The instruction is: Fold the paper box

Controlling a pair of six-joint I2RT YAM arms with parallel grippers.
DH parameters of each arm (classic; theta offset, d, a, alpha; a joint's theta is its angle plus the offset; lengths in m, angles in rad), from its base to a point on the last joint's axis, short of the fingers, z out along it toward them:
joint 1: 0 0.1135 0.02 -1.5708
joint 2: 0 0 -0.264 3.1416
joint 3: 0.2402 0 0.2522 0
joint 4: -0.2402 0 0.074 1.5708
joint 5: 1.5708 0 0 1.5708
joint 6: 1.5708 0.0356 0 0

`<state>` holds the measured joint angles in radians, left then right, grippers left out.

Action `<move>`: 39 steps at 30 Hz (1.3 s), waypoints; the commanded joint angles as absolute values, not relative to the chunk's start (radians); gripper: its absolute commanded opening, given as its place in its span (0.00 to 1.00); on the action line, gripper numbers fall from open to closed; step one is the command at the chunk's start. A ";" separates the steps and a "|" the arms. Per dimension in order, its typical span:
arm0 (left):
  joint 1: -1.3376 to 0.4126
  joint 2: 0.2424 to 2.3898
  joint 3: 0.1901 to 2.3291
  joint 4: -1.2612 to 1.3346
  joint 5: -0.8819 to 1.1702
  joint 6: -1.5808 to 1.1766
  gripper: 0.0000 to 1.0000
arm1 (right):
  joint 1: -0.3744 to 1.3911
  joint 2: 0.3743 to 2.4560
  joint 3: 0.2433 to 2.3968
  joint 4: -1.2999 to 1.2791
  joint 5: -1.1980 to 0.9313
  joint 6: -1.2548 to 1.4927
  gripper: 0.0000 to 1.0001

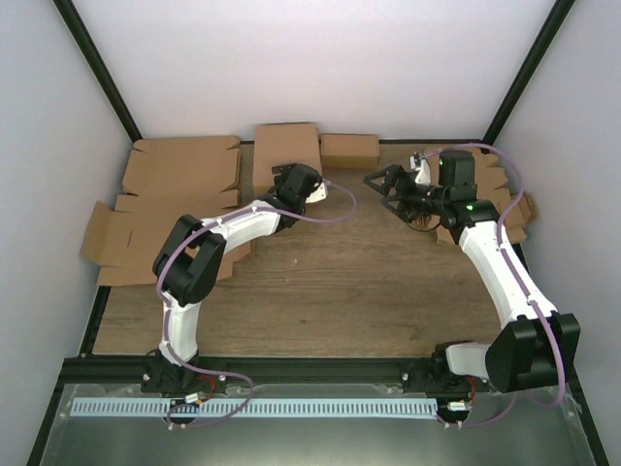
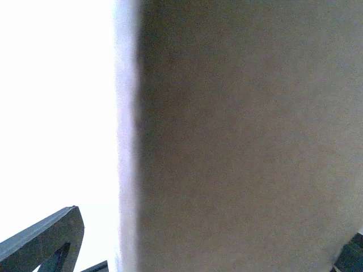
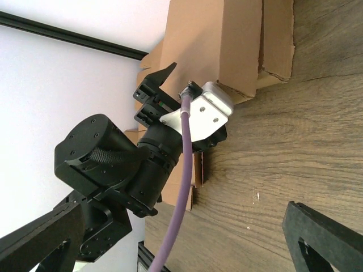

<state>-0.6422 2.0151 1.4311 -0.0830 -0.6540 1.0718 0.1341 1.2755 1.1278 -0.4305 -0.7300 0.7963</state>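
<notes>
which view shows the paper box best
top external: nearly the whole paper box shows from above. right wrist catches only one side, partly out of frame; left wrist shows just blurred brown cardboard up close.

We look down from above and behind the arm bases over the whole table (image 1: pixel 369 282). Our left wrist camera sits right against blurred cardboard (image 2: pixel 244 136). Our right wrist camera faces the left arm (image 3: pixel 113 164) and the paper box (image 3: pixel 215 39), both also visible from overhead.
</notes>
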 commanded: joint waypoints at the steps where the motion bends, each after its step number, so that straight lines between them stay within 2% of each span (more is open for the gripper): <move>1: -0.626 1.999 1.466 -0.237 -0.572 1.002 1.00 | 0.130 1.252 1.136 -0.430 -0.741 0.778 0.98; 7: -0.626 1.964 1.502 -0.488 -0.472 0.910 1.00 | 0.129 1.263 1.136 -0.421 -0.754 0.781 0.98; 14: -0.626 1.903 1.499 -0.518 -0.481 0.825 1.00 | 0.129 1.266 1.139 -0.419 -0.761 0.778 0.98; 19: -0.648 1.816 1.508 -0.581 -0.413 0.643 1.00 | 0.129 1.268 1.133 -0.414 -0.764 0.776 0.98; 23: -0.691 1.698 1.458 -0.560 -0.405 0.421 1.00 | 0.129 1.274 1.132 -0.413 -0.764 0.772 0.98; 29: -0.694 1.584 1.411 -0.585 -0.459 -0.220 1.00 | 0.129 1.274 1.129 -0.424 -0.752 0.757 0.98; 31: -0.694 1.560 1.345 -0.532 -0.363 -0.335 1.00 | 0.128 1.262 1.125 -0.431 -0.742 0.748 0.98; 32: -0.692 1.554 1.304 -0.496 -0.318 -0.384 0.94 | 0.129 1.255 1.121 -0.436 -0.737 0.743 0.98; 33: -0.685 1.556 1.269 -0.468 -0.275 -0.431 0.81 | 0.129 1.247 1.119 -0.441 -0.729 0.733 0.98; 35: -0.671 1.591 1.240 -0.445 -0.219 -0.484 0.46 | 0.129 1.226 1.113 -0.455 -0.712 0.714 0.98; 36: -0.661 1.616 1.244 -0.453 -0.215 -0.502 0.24 | 0.129 1.212 1.110 -0.465 -0.701 0.705 0.98; 37: -0.652 1.645 1.254 -0.466 -0.215 -0.514 0.08 | 0.129 1.196 1.104 -0.475 -0.688 0.699 0.98; 39: -0.634 1.693 1.269 -0.467 -0.194 -0.499 0.04 | 0.129 1.160 1.088 -0.485 -0.671 0.690 0.98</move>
